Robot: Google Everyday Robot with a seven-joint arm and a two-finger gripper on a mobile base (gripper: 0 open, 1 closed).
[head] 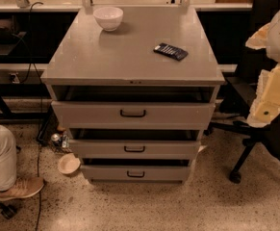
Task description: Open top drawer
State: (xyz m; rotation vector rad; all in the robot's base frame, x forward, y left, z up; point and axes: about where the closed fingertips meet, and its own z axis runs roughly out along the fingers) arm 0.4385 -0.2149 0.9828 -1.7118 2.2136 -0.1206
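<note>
The top drawer [178, 114] sits just under the grey worktop [120, 61], above two smaller drawers. Its dark handle [133, 113] is in the middle of its front. There is a dark gap above it. A white bowl [108, 17] and a dark flat thing [171, 51] lie on the worktop, well apart. The end effector is partly in view at the right edge, and it is wide open.

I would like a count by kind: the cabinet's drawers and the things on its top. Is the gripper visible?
Drawers: 3 (top drawer, middle drawer, bottom drawer)
Bowls: 1 (white bowl)
Others: 1 (dark flat object)
Total: 5
The gripper is partly in view.
</note>
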